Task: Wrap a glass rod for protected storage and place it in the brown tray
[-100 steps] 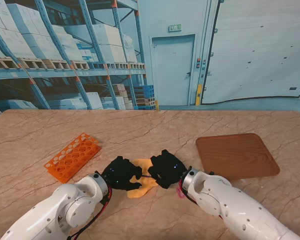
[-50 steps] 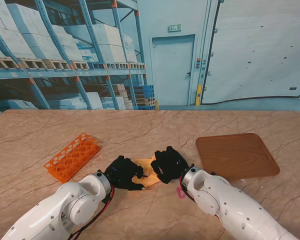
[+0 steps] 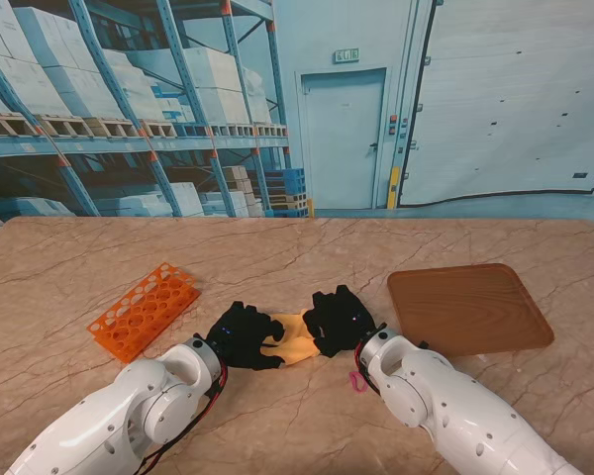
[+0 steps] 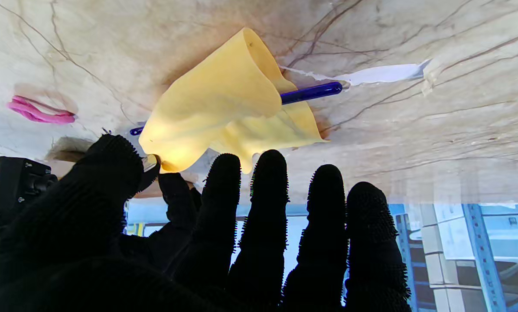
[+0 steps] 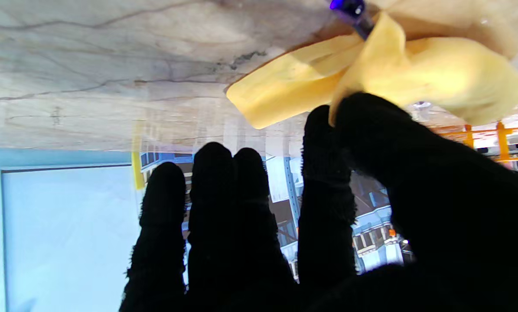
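A dark blue glass rod [image 4: 311, 92] lies on the marble table, its middle covered by a yellow cloth [image 4: 224, 108] folded loosely over it; both rod ends stick out. From the stand, the cloth [image 3: 295, 342] sits bunched between my two black-gloved hands. My right hand [image 3: 339, 320] pinches a raised edge of the cloth [image 5: 415, 73] between thumb and forefinger, beside one rod end [image 5: 347, 9]. My left hand [image 3: 243, 336] rests at the cloth's left side, its fingers [image 4: 267, 208] straight and apart, holding nothing. The brown tray [image 3: 470, 307] lies to the right.
An orange tube rack [image 3: 144, 309] lies to the left of my left hand. A pink band [image 3: 357, 381] lies near my right wrist, also seen as the pink band [image 4: 40, 112]. A white paper scrap [image 4: 380, 73] lies past the rod's far end.
Both hands have moved a little farther from me. The cloth, spread wider a second ago, is now lifted and bunched over the rod between them.
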You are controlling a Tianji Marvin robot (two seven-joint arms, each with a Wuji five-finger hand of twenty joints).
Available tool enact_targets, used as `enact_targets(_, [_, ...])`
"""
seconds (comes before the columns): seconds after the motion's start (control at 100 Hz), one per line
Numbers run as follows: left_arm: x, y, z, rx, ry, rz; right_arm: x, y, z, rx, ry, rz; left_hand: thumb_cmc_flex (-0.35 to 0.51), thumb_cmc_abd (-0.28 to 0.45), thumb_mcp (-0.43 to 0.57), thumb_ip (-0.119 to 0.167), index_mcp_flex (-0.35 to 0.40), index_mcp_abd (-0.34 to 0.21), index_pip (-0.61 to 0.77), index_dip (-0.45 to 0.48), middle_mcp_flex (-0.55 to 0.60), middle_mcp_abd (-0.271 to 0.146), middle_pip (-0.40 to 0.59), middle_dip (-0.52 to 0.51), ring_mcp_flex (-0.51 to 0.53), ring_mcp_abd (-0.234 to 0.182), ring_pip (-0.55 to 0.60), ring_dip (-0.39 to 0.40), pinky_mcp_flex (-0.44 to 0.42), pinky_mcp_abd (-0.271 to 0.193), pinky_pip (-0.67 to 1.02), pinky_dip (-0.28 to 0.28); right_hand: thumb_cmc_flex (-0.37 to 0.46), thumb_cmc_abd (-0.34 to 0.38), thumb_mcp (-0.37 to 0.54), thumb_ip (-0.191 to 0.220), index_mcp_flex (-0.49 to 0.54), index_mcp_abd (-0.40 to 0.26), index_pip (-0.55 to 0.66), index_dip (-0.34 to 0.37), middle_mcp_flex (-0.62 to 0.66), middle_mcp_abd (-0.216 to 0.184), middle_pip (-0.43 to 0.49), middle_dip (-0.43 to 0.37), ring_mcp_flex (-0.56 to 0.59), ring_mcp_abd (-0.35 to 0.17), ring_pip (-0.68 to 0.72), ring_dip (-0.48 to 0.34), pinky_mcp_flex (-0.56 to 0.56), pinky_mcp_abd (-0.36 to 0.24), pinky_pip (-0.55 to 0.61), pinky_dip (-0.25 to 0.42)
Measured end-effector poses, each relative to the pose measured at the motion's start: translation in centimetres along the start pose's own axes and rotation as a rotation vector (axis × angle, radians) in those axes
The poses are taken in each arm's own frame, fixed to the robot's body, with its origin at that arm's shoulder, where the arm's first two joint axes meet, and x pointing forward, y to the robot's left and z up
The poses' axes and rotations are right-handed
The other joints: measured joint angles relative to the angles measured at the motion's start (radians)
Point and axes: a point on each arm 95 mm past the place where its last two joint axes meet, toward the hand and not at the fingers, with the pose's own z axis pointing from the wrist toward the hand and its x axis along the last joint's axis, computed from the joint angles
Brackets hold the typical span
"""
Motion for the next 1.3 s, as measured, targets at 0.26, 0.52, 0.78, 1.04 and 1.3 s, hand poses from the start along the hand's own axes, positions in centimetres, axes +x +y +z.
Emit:
enact_targets(0.26, [-0.5,0.0,0.0,-0.020,-0.025,0.029,0.0,-0.1,0.1,0.003,-0.027,0.004,0.010,-0.001,0.005,0.000,0.000,0.000,0.000,0.010,-0.036,0.010,-0.023,-0.017,-0.013,0.000,-0.013,-0.001,-0.031,0.000,-0.017,-0.015,0.011,0.000,0.000,0.000,0.000,0.004,0.000,0.000,0.000,0.010,0.000,0.000,0.000,0.009,0.000,-0.001,-0.001,0.000,0.008,-0.001])
enact_targets(0.52, [-0.6,0.5,0.6,-0.042,-0.044,0.061,-0.3,-0.2,0.4,0.019,-0.102,-0.003,0.023,0.016,0.007,0.009,-0.051,-0.001,-0.001,0.009,-0.073,0.012,-0.045,-0.034,-0.050,0.000,-0.034,-0.010,-0.061,0.000,-0.038,-0.030,0.011,0.000,0.000,0.000,0.000,0.019,0.000,0.000,0.000,0.025,0.001,-0.007,0.000,0.023,0.000,-0.002,-0.001,0.002,0.022,-0.001])
enact_targets(0.78, [-0.9,0.5,1.3,-0.028,-0.062,0.085,-0.5,-0.3,0.5,0.045,-0.156,0.003,0.047,0.048,0.018,0.009,-0.077,-0.001,-0.015,0.006,-0.073,0.012,-0.046,-0.034,-0.051,0.000,-0.034,-0.011,-0.061,-0.001,-0.038,-0.040,0.011,0.000,0.000,0.000,0.000,0.030,0.000,0.001,0.000,0.036,0.011,-0.016,0.000,0.037,0.000,-0.003,0.000,0.015,0.031,-0.013])
enact_targets(1.04, [-1.1,0.5,2.2,0.024,-0.080,0.069,-0.2,-0.7,0.8,0.075,-0.157,0.011,0.094,0.124,0.014,0.009,-0.076,-0.055,-0.017,-0.002,-0.073,0.012,-0.045,-0.034,-0.051,0.000,-0.019,-0.011,-0.061,-0.006,-0.038,-0.041,0.011,0.033,-0.001,0.000,-0.003,0.041,0.000,0.012,0.000,0.037,0.011,-0.016,0.000,0.038,0.000,-0.005,0.000,0.023,0.032,-0.025])
enact_targets(1.3, [-1.5,0.4,3.5,0.050,-0.086,0.065,-0.7,-0.6,1.0,0.083,-0.174,-0.007,0.120,0.123,0.042,0.009,-0.117,-0.093,-0.002,0.010,-0.113,0.012,-0.025,-0.045,-0.052,-0.002,-0.007,-0.012,-0.060,-0.007,-0.038,-0.052,-0.029,0.033,-0.084,0.000,-0.134,0.025,-0.011,0.064,-0.001,0.062,0.011,-0.015,0.000,0.050,0.000,-0.016,0.000,0.024,0.034,-0.035])
